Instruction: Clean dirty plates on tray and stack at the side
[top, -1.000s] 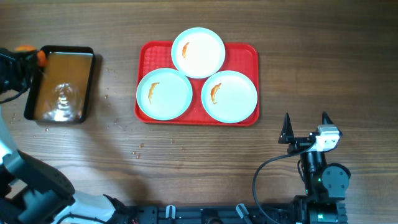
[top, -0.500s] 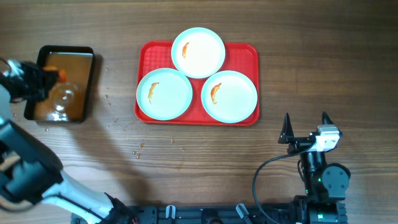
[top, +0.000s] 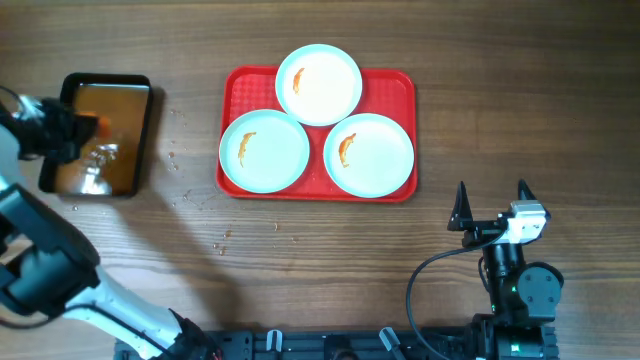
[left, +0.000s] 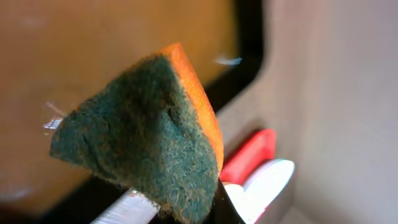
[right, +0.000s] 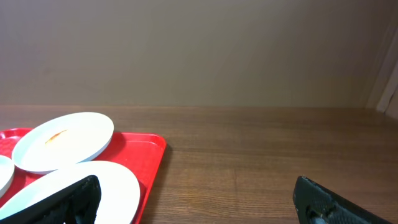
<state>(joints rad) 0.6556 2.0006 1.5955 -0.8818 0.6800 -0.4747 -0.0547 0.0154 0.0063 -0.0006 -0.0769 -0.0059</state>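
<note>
Tray (top: 397, 82): red, mid-worktop (top: 520, 60), carrying all three plates.
Pan (top: 110, 79): black, holds brownish water, well left of the tray.
Plates (top: 265, 150): one at the tray's back rim, two side by side in front; each has an orange smear.
Right pincer (top: 491, 205): spread wide, empty, near the tray's front right corner.
Left pincer (top: 80, 128): clamped on the sponge, over the pan.
Sponge (left: 149, 130): green face, orange back.

Black right arm (top: 522, 290), 1 looping cable (top: 412, 295), left arm (top: 40, 265) seemingly white-shelled.

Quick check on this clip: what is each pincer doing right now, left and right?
Left pincer: closed on the green-and-orange scrubbing sponge.
Right pincer: open, holding nothing.
</note>
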